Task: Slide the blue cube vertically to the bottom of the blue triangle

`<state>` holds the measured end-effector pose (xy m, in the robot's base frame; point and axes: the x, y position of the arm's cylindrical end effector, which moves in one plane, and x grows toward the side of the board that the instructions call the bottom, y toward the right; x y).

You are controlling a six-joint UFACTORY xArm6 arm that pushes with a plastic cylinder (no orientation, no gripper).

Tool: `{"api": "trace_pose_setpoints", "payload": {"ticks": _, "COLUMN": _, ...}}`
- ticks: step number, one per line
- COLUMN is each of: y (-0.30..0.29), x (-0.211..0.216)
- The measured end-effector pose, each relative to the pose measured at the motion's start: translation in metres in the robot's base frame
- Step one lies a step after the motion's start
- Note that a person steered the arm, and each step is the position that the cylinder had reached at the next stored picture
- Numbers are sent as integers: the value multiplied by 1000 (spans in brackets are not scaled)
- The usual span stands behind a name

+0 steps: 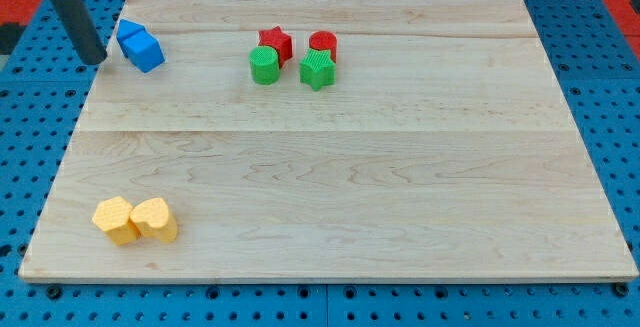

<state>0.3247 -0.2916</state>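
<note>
Two blue blocks touch at the board's upper left. The blue cube (146, 51) is the lower right one. The blue triangle (128, 33) sits just above and left of it, partly hidden behind it. My tip (95, 60) is at the board's left edge, just left of the blue blocks, a small gap away from them.
A red star (275, 40), a red cylinder (323, 44), a green cylinder (264, 66) and a green star (317, 69) cluster at the top middle. Two yellow blocks (135, 219) lie side by side at the lower left. The wooden board (350, 167) lies on a blue pegboard.
</note>
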Motion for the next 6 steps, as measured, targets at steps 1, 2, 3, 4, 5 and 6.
{"api": "trace_pose_setpoints", "payload": {"ticks": 1, "y": 38, "x": -44}}
{"api": "trace_pose_setpoints", "payload": {"ticks": 2, "y": 76, "x": -69}}
{"api": "trace_pose_setpoints", "payload": {"ticks": 3, "y": 44, "x": -59}}
{"api": "trace_pose_setpoints", "payload": {"ticks": 4, "y": 38, "x": -44}}
{"api": "trace_pose_setpoints", "payload": {"ticks": 5, "y": 45, "x": -13}}
{"api": "trace_pose_setpoints", "payload": {"ticks": 6, "y": 46, "x": 5}}
